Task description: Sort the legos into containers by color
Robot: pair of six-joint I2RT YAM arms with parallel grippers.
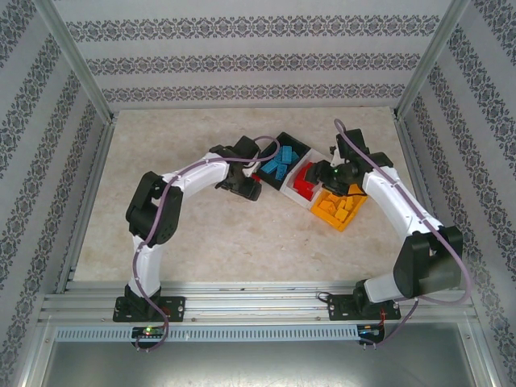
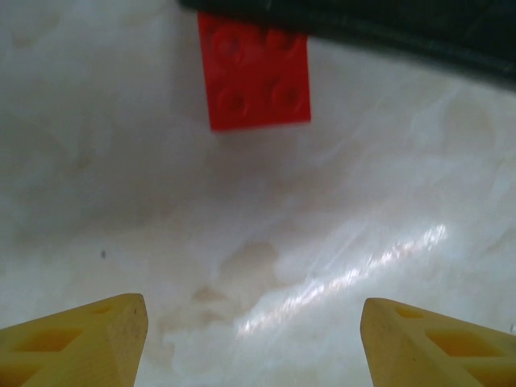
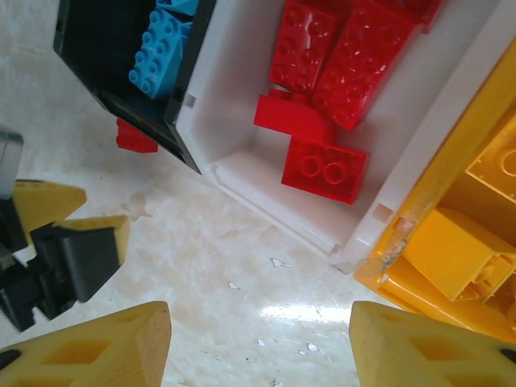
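The left arm (image 1: pixel 189 174) and right arm (image 1: pixel 393 199) have white shells, black joints and black bases (image 1: pixel 149 307). A purplish cable (image 1: pixel 339 129) runs along each. Their fingers (image 2: pixel 85 343) are yellow wedges with slots.

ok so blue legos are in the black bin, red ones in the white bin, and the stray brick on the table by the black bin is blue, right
Not quite: the stray brick is red, not blue. The left wrist view shows it on the table by the black bin. The rest is right.
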